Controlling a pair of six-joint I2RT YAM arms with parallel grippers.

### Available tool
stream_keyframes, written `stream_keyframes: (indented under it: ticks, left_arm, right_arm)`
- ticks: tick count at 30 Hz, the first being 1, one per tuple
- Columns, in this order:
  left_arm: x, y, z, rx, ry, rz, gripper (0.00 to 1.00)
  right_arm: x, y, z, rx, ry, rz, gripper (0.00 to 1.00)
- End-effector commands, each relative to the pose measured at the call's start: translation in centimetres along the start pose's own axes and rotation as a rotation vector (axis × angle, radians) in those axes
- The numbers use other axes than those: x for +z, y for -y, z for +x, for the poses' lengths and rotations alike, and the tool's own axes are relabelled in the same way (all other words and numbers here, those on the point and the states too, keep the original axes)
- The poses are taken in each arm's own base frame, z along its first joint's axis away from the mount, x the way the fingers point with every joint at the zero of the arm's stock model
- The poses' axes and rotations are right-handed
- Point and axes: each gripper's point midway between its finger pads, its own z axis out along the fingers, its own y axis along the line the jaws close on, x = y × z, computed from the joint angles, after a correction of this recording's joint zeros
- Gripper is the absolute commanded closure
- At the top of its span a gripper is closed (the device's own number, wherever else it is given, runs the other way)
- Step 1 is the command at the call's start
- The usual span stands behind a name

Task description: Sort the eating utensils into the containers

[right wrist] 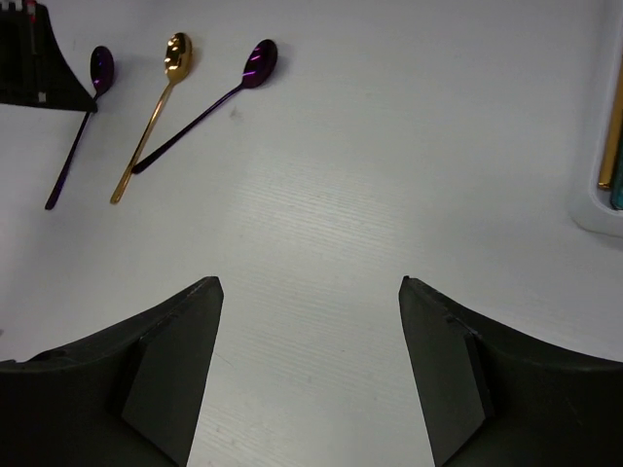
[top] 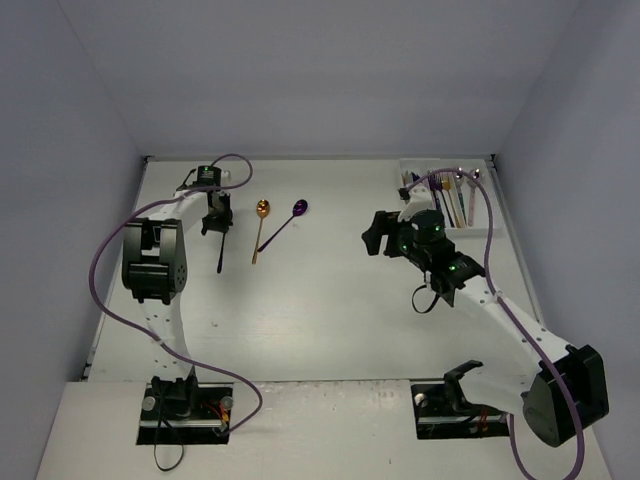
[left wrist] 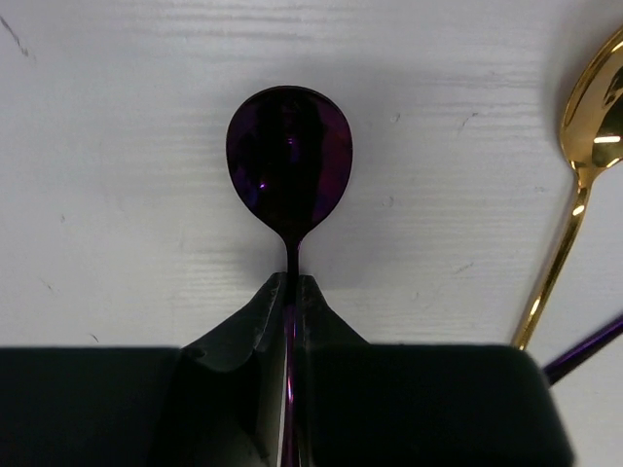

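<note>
From where I stand, the left arm reaches out to about 11 o'clock on the counter [top: 330,300], and the left gripper [left wrist: 292,284] is pinched together on the thin neck of a dark purple spoon [left wrist: 289,161], just below its bowl. The bowl points toward 12 o'clock and the handle runs back toward 6 o'clock, passing between the closed fingers [left wrist: 248,326]. I cannot tell whether the spoon is lifted clear of the surface or resting on it. Just to the 3 o'clock side lies a gold spoon [top: 258,236], bowl at 12 o'clock, handle trailing toward 6. Beyond it, again toward 3 o'clock, a brighter purple spoon [top: 281,228] lies on a slant, its bowl up toward 1 o'clock and its handle angling down toward 7 until the end meets the gold handle; which of the two is on top I cannot make out. The right gripper [right wrist: 307,284] hangs over bare counter near the middle, its jaws standing well apart with nothing between them. It sits between the three spoons and the white tray [top: 412,170], which occupies the far corner at about 1 o'clock. Several utensils lie lengthwise in the tray's narrow compartments, a gold one and a teal one among them.
</note>
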Motion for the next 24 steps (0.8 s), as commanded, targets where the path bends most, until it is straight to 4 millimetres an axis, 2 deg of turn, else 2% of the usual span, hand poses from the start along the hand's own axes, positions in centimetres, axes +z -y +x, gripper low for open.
stream_keyframes:
  ticks: [1, 3, 4, 6, 11, 12, 14, 17, 22, 24]
  left_arm:
    - [-7.0, 2.3, -3.9, -0.120, 0.148, 0.041, 1.00]
    - [-9.8, 3.5, -5.2, -0.165, 0.212, 0.068, 1.00]
    - [-11.9, 4.3, -5.9, -0.173, 0.255, 0.085, 1.00]
    - [-14.5, 5.7, -6.5, -0.219, 0.301, 0.119, 1.00]
    - [-20.8, 9.4, -6.9, -0.300, 0.407, 0.215, 1.00]
    - [-21.7, 10.7, -6.5, -0.307, 0.414, 0.242, 1.00]
    - [-23.1, 12.2, -6.2, -0.337, 0.429, 0.287, 1.00]
    - [-24.0, 14.8, -5.6, -0.384, 0.446, 0.370, 1.00]
    - [-25.6, 17.6, -4.9, -0.438, 0.455, 0.482, 1.00]
    - [-26.0, 18.1, -4.7, -0.437, 0.458, 0.497, 1.00]
  right_arm:
    - [0.6, -5.8, -2.9, -0.056, 0.079, -0.129, 0.29]
    - [0.8, -8.0, -2.9, -0.051, 0.078, -0.173, 0.29]
    - [1.1, -8.8, -2.9, -0.048, 0.083, -0.188, 0.29]
    - [1.1, -11.4, -3.1, -0.049, 0.093, -0.238, 0.29]
    - [1.6, -16.7, -3.4, -0.020, 0.105, -0.363, 0.29]
    - [1.7, -17.7, -3.7, -0.009, 0.108, -0.394, 0.28]
    - [1.8, -19.5, -4.0, 0.004, 0.111, -0.449, 0.28]
    - [1.9, -21.3, -4.5, 0.000, 0.117, -0.487, 0.28]
    - [3.1, -22.2, -4.4, 0.011, 0.111, -0.499, 0.27]
    - [3.4, -22.3, -4.4, 0.011, 0.112, -0.499, 0.27]
